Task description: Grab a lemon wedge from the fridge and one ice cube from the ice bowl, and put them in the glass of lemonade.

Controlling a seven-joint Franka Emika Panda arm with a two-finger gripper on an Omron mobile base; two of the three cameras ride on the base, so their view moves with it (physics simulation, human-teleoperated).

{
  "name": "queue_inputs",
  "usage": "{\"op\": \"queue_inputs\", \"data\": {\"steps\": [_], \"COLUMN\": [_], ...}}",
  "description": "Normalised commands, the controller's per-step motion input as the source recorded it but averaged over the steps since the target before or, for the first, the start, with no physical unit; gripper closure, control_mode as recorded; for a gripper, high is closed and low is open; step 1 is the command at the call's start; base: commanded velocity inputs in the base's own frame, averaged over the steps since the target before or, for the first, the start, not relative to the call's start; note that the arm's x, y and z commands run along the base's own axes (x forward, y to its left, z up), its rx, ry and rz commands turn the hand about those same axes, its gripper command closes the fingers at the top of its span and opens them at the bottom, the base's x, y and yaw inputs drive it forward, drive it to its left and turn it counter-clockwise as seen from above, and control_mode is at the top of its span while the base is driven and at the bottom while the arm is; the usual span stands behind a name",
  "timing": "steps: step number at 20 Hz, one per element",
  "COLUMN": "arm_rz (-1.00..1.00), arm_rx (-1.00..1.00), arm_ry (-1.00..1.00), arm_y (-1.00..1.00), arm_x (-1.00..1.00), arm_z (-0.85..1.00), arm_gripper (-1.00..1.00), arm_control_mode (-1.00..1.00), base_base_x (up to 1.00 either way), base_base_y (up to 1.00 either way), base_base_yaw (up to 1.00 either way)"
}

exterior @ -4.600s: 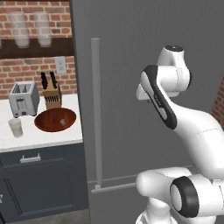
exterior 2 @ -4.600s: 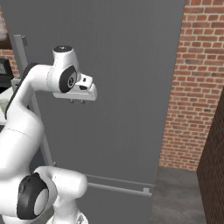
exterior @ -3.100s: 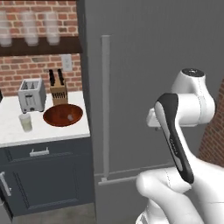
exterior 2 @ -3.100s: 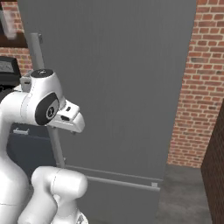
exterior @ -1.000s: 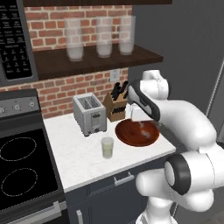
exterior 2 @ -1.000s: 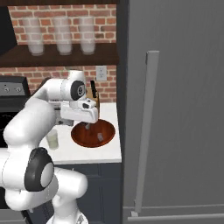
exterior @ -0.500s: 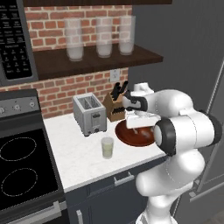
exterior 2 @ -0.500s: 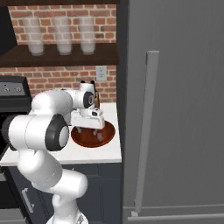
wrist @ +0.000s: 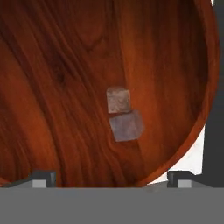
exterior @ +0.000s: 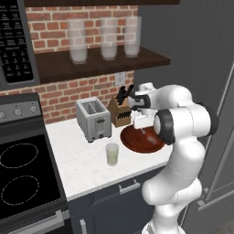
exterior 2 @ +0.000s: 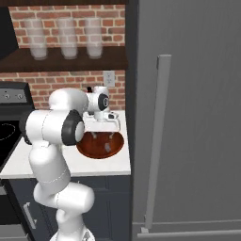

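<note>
From the left base view, the gripper [exterior: 142,130] hung over the bowl [exterior: 132,141], pointed down into it, which suits picking an ice cube rather than going to the fridge [exterior: 201,55] first. The bowl sat at the counter's [exterior: 77,160] right end, next to the fridge side, with the knife block [exterior: 119,112] just behind it and the toaster [exterior: 93,119] to its left by the back wall. The glass [exterior: 112,154] stood near the counter's front edge, left of the bowl and apart from it, close enough for a short carry.

From the right base view, the gripper [exterior 2: 102,136] stood above the bowl's [exterior 2: 84,149] middle with its fingers spread wide and holding nothing. The fridge [exterior 2: 188,117] door was closed, its bar handle [exterior 2: 157,141] untouched, so the wedge was judged to be still inside and out of sight.

In the hand view, two cubes lay touching near the bowl's [wrist: 52,65] centre: one cube [wrist: 118,99] and a second cube [wrist: 127,125] closer to the fingertips [wrist: 41,178]. Both lay between the two tips' lines, so the wide opening could straddle either. Because they touched, closing might catch or nudge both.
</note>
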Motion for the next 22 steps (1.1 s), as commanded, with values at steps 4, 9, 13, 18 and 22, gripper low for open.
{"op": "queue_inputs", "data": {"steps": [4,9,13,18,22], "arm_rz": [0.09,0.09,0.06,0.02,0.01], "arm_rx": [0.06,0.08,0.03,0.0,0.0], "arm_ry": [-0.01,-0.21,-0.18,0.01,0.15], "arm_y": [-0.15,-0.02,0.0,0.0,0.0], "arm_x": [0.03,-0.39,-0.07,0.15,0.28], "arm_z": [-0.63,-0.43,-0.04,0.0,-0.12], "arm_gripper": [-1.0,-1.0,-1.0,-1.0,-1.0], "arm_control_mode": [-1.0,-1.0,-1.0,-1.0,-1.0], "base_base_x": [0.0,0.0,0.0,0.0,0.0], "base_base_y": [0.0,0.0,0.0,0.0,0.0], "base_base_yaw": [0.0,0.0,0.0,0.0,0.0]}}
